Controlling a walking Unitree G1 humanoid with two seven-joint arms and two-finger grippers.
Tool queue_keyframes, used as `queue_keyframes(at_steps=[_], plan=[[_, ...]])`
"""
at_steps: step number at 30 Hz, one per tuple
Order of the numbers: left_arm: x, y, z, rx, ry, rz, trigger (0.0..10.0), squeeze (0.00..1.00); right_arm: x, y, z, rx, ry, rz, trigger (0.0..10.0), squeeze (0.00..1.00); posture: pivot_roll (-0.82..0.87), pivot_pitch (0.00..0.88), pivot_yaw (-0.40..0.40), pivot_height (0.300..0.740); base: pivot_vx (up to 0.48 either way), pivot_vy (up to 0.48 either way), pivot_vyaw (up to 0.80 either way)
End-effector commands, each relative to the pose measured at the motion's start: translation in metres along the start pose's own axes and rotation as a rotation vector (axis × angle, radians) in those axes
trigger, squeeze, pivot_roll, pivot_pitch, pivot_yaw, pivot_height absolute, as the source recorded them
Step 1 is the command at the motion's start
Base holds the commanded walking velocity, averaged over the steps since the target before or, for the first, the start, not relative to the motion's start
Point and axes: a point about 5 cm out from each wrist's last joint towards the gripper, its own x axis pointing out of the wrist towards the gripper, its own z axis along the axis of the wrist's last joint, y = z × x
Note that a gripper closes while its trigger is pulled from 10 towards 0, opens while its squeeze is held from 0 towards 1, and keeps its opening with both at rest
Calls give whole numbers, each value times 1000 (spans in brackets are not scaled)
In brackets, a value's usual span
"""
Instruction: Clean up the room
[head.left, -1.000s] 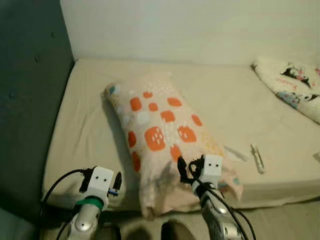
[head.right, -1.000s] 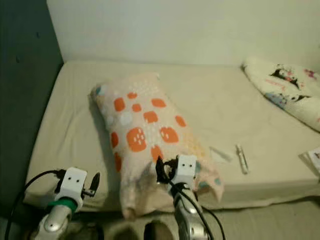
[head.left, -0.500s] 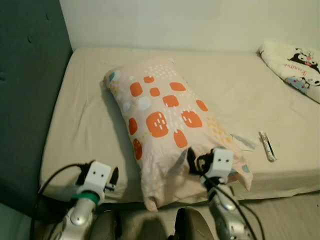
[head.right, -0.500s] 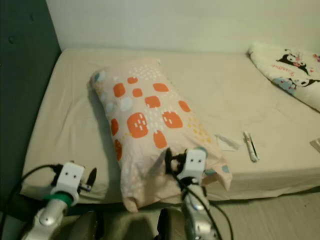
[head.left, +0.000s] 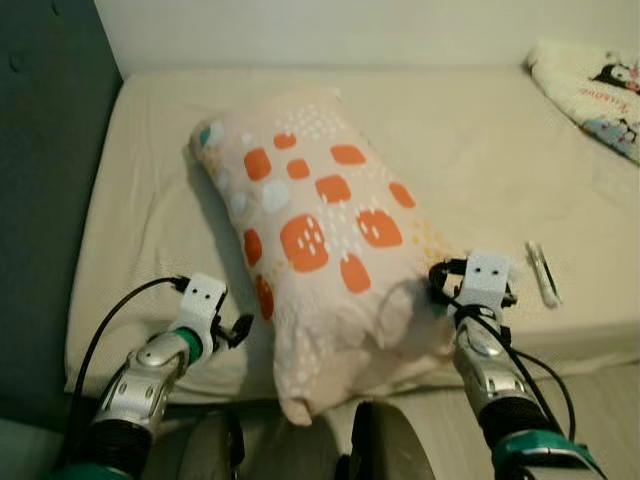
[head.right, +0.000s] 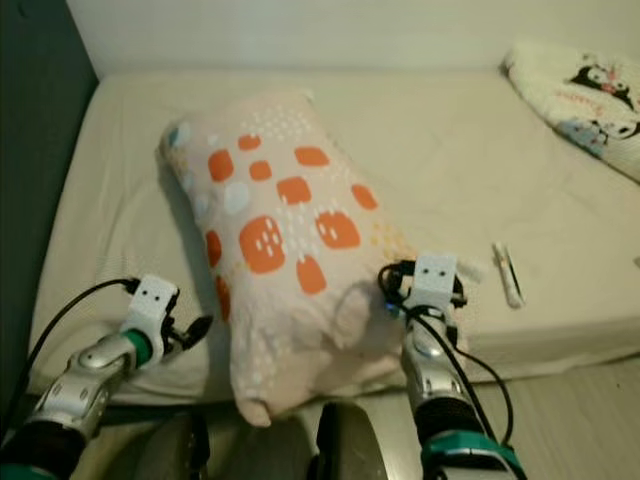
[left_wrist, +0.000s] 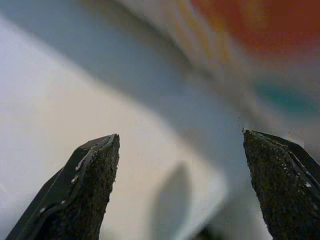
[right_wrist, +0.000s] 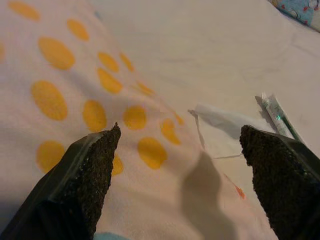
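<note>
A long pale pillow (head.left: 320, 230) with orange patches lies slanted on the beige bed (head.left: 150, 170), its near end hanging over the front edge. My left gripper (head.left: 238, 330) is low beside the pillow's left flank, open, and its wrist view has the blurred pillow (left_wrist: 240, 40) just ahead. My right gripper (head.left: 438, 283) is at the pillow's near right corner, open. In the right wrist view the pillow's yellow-dotted fabric (right_wrist: 75, 100) lies under the spread fingers (right_wrist: 85, 175), and nothing is gripped.
A thin tube (head.left: 543, 272) and a white wrapper scrap (right_wrist: 220, 120) lie on the bed to the right of my right gripper. A cartoon-print blanket (head.left: 600, 85) sits at the back right. A dark padded headboard (head.left: 40, 150) borders the left. Floor (head.left: 600, 380) runs along the bed's front.
The camera has tilted down and come closer. My right gripper has shifted from the pillow's near end to its right corner. My left gripper has reached in towards the pillow's left side.
</note>
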Motion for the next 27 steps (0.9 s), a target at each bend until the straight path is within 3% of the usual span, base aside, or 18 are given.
queue_keyframes(at_steps=[1, 2, 4, 5, 6, 7, 9, 11, 13, 14, 16, 19, 20, 21, 22, 24, 25, 27], plan=[[-2, -8, -11, 75, 44, -90, 10000, 0, -3, 2, -16, -83, 82, 1, 10000, 0, 128, 183, 19, 615, 0, 0, 0], [-2, -8, -11, 75, 44, -90, 10000, 0, -3, 2, -16, -83, 82, 1, 10000, 0, 128, 183, 19, 615, 0, 0, 0], [-4, -19, 2, 115, -27, -255, 10000, 0, -5, 15, -22, -198, 131, 45, 10000, 0, 151, 189, 8, 615, 0, 0, 0], [-4, -19, 2, 115, -27, -255, 10000, 0, -5, 15, -22, -198, 131, 45, 10000, 0, 151, 189, 8, 615, 0, 0, 0], [-3, -28, 14, 81, -90, -329, 10000, 0, -8, 29, -24, -236, 157, 117, 10000, 0, 157, 191, 4, 615, 0, 0, 0], [-3, -28, 14, 81, -90, -329, 10000, 0, -8, 29, -24, -236, 157, 117, 10000, 0, 157, 191, 4, 615, 0, 0, 0], [4, -33, 43, -37, -235, -343, 10000, 0, -20, 68, -28, -270, 199, 334, 10000, 0, 156, 189, -3, 615, 0, 0, 0], [4, -33, 43, -37, -235, -343, 10000, 0, -20, 68, -28, -270, 199, 334, 10000, 0, 156, 189, -3, 615, 0, 0, 0], [9, -32, 58, -127, -310, -315, 10000, 0, -29, 91, -28, -271, 208, 463, 10000, 0, 151, 186, -13, 615, 0, 0, 0], [9, -32, 58, -127, -310, -315, 10000, 0, -29, 91, -28, -271, 208, 463, 10000, 0, 151, 186, -13, 615, 0, 0, 0], [11, -26, 69, -159, -371, -248, 10000, 0, -40, 116, -22, -206, 201, 592, 10000, 0, 151, 186, -13, 615, 0, 0, 0], [11, -17, 71, -133, -376, -178, 10000, 0, -47, 133, -16, -147, 188, 682, 10000, 0, 156, 185, -18, 615, 0, 0, 0], [8, -3, 69, -103, -366, -73, 10000, 0, -56, 150, -8, -66, 175, 781, 10000, 0, 160, 186, -16, 615, 0, 0, 0], [8, -3, 69, -103, -366, -73, 10000, 0, -56, 150, -8, -66, 175, 781, 10000, 0, 160, 186, -16, 615, 0, 0, 0], [3, 17, 65, -61, -345, 64, 10000, 0, -65, 168, 4, 23, 157, 876, 10000, 0, 160, 186, -16, 615, 0, 0, 0], [3, 17, 65, -61, -345, 64, 10000, 0, -65, 168, 4, 23, 157, 876, 10000, 0, 160, 186, -16, 615, 0, 0, 0], [-11, 45, 59, -29, -327, 237, 10000, 0, -73, 184, 23, 139, 122, 955, 10000, 0, 168, 190, -14, 615, 0, 0, 0], [-11, 45, 59, -29, -327, 237, 10000, 0, -73, 184, 23, 139, 122, 955, 10000, 0, 168, 190, -14, 615, 0, 0, 0]])
